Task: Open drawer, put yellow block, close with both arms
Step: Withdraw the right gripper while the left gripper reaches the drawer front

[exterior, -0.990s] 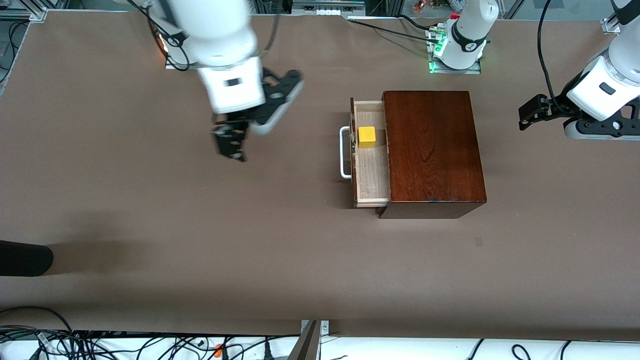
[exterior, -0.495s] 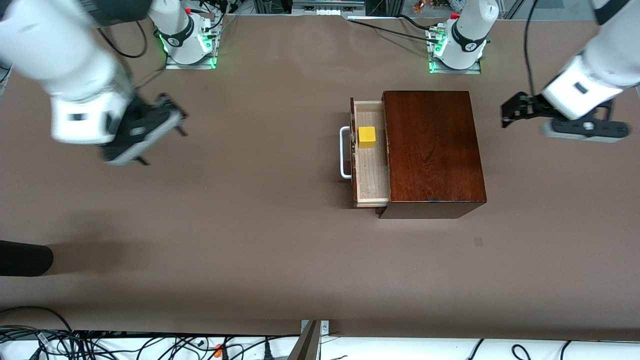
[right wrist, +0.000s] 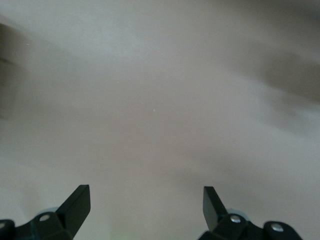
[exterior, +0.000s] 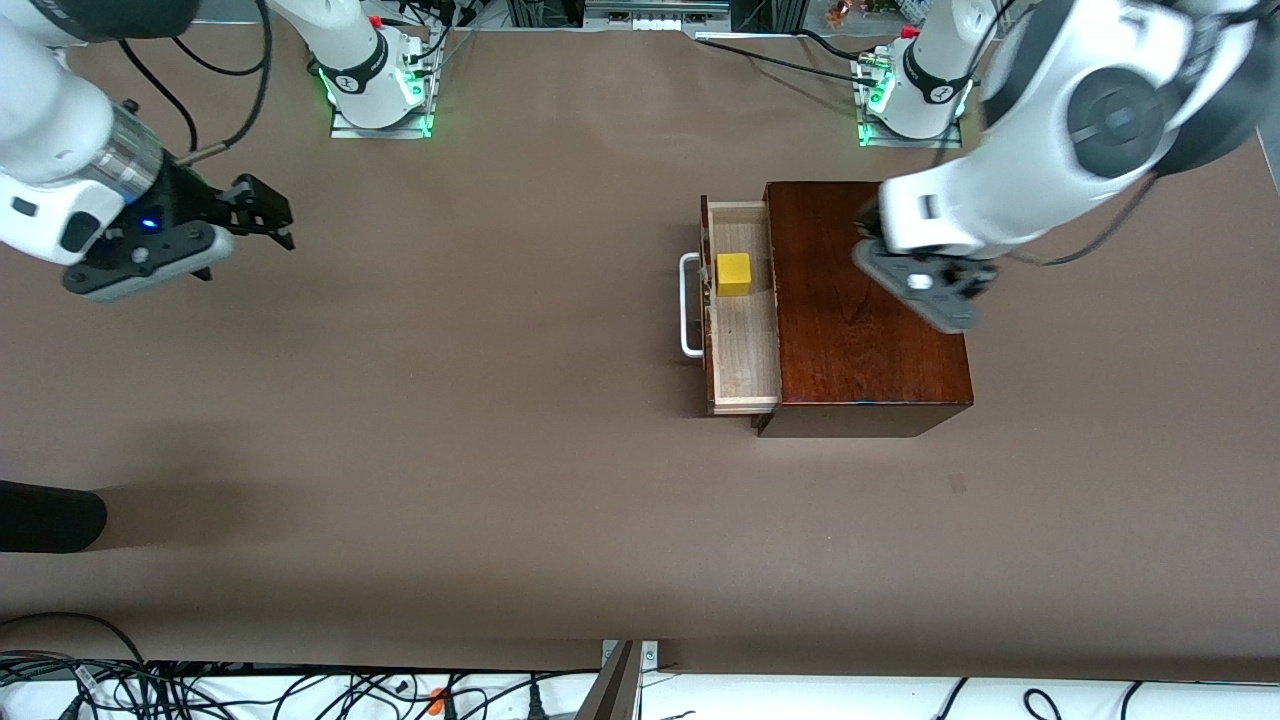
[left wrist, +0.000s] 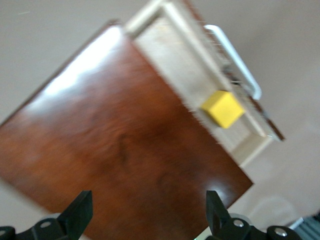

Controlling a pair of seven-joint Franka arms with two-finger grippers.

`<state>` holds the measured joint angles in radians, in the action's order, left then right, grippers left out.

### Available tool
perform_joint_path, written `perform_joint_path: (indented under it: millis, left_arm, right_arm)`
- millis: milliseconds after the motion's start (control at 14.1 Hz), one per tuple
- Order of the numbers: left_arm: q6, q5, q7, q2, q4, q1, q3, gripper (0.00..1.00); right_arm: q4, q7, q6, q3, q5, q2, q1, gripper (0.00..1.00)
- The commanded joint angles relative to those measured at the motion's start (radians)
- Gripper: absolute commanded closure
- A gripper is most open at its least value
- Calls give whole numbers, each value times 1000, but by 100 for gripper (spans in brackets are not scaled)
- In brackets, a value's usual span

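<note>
The dark reddish-brown box [exterior: 865, 350] stands toward the left arm's end of the table. Its drawer [exterior: 745, 350] is partly pulled out, with the white handle [exterior: 689, 305] facing the right arm's end. The yellow block [exterior: 733, 273] lies in the drawer. My left gripper [exterior: 872, 228] hangs over the box top, open and empty. The left wrist view shows its spread gripper [left wrist: 148, 200] above the wood, with the block [left wrist: 223, 108] and the drawer [left wrist: 175, 60] past it. My right gripper [exterior: 268, 212] is open and empty over bare table at the right arm's end, and shows in its wrist view [right wrist: 146, 195].
The arm bases [exterior: 375, 80] [exterior: 915, 90] stand at the table's back edge. A black object [exterior: 45, 515] lies at the table edge toward the right arm's end, nearer the camera. Cables [exterior: 200, 690] run below the front edge.
My right arm swung away from the table's middle to its own end. My left arm moved from its end to over the box. The drawer and the block stayed put.
</note>
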<state>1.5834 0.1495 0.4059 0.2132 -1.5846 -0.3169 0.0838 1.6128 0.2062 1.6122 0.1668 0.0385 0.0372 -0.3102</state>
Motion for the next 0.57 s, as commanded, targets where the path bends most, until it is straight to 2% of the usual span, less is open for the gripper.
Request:
perform_joint_path:
  millis: [0, 495]
  left_arm:
    - [31, 36, 164, 79, 55, -112, -7, 0]
    - [421, 21, 470, 231, 49, -335, 1, 0]
  right_arm:
    - [41, -21, 12, 6, -23, -28, 8, 0]
    - [32, -137, 12, 8, -51, -28, 8, 0]
